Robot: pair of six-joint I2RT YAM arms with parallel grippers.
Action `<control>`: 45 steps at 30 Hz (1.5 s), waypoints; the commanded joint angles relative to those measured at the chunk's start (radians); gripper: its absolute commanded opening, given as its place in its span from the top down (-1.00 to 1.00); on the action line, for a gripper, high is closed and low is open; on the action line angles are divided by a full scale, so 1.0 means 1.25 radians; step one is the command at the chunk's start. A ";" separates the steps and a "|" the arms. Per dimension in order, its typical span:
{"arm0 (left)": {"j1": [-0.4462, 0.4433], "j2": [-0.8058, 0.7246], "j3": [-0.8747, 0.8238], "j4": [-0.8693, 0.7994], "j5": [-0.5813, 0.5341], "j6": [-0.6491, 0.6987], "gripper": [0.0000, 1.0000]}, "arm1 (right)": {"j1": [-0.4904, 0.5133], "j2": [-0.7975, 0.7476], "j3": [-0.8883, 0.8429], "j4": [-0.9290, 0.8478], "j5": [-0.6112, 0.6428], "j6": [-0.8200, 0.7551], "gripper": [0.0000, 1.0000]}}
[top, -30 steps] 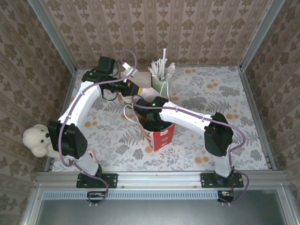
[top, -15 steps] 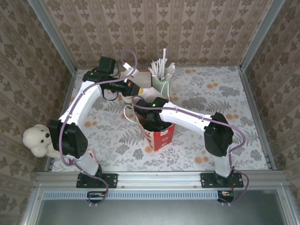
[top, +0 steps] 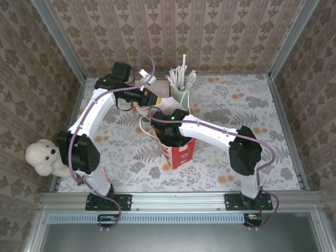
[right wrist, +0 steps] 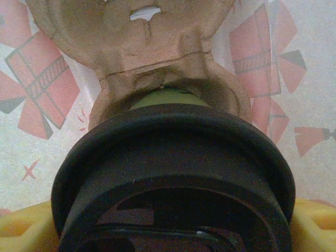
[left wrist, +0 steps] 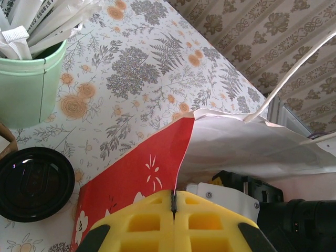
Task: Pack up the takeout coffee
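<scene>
Placement of the coffee in the bag was, by my reading, the step in hand.

From above, the bag (top: 181, 154) stood near the middle of the table (top: 236, 110), mouth upward. The right arm ran from its base at the near edge, elbow bent out to the right, forearm lying leftward and wrist turned down into the bag's mouth. The left arm rose along the left edge and bent rightward near the far edge, bringing the left gripper (top: 151, 98) to the bag's far rim, just beside the straw cup (top: 179, 95).

At the left wrist, the left gripper (left wrist: 173, 210) was closed tight on the bag's paper rim, holding the mouth apart. A second black lid (left wrist: 32, 184) sat near the straw cup; what it covered I could not tell.

At the right wrist, the right gripper (right wrist: 170, 231) clasped the coffee (right wrist: 173, 152), jaws wide around it, yellow fingers (right wrist: 26, 231) at both sides. The coffee hung inside the bag, over a pulp carrier (right wrist: 152, 47) on the bag's floor; whether it was seated I could not tell.

The next move called for a straight descent into the carrier's hole, then a release and a clean lift clear of the rim.
</scene>
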 commanded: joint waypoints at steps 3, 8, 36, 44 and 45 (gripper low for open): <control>0.004 -0.001 0.020 0.004 0.022 -0.003 1.00 | 0.010 0.070 -0.063 0.038 -0.012 -0.016 -0.31; 0.003 0.002 0.020 0.003 0.020 -0.006 1.00 | 0.010 0.091 -0.072 0.045 -0.021 -0.024 -0.30; -0.003 -0.013 0.011 -0.027 -0.011 0.005 1.00 | 0.016 0.069 -0.047 0.129 0.005 -0.033 -0.29; -0.012 -0.014 0.003 -0.012 -0.006 -0.006 1.00 | 0.021 0.046 -0.052 0.150 0.031 -0.045 -0.28; -0.011 -0.013 0.005 -0.013 -0.007 -0.006 1.00 | 0.023 0.042 -0.053 0.155 0.034 -0.045 -0.28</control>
